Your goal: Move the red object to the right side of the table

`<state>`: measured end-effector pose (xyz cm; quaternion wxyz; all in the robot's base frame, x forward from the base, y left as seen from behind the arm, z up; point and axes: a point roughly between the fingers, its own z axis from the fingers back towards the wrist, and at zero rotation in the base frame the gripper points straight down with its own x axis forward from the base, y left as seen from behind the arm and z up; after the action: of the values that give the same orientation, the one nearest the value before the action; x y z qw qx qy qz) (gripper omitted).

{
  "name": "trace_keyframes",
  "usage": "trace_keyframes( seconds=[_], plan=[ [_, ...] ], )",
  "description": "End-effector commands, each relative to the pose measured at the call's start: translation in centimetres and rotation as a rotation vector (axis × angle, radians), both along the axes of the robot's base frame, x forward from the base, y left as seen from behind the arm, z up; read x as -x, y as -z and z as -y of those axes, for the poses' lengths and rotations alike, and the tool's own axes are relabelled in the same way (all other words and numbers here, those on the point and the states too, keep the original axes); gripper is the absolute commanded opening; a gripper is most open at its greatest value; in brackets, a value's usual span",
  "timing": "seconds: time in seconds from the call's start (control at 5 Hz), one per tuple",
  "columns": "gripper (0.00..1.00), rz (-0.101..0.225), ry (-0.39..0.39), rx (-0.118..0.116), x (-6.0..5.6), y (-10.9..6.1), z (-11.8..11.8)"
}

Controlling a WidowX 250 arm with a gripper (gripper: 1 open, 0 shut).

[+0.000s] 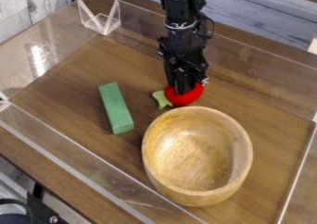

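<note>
Though near the bowl [197, 157], red ball [184, 95] right at the fingers [172, 77].

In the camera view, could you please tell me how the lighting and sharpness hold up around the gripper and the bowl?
Camera view: the gripper is dark, its parts hard to separate; the bowl is evenly lit, with soft shading inside; the clear plastic wall shows pale glare; fine detail is soft throughout.
</note>
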<state>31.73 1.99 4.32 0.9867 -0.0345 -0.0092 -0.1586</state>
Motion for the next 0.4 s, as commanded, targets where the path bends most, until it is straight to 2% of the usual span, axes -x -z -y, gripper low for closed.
trace_keyframes(
  seconds=[0.0,0.2],
  plan=[
    [0.00,0.049,-0.018,-0.060,-1.9,-2.9,0.9],
    [0.00,0.066,-0.042,-0.089,-3.8,-3.8,3.9]
  ],
)
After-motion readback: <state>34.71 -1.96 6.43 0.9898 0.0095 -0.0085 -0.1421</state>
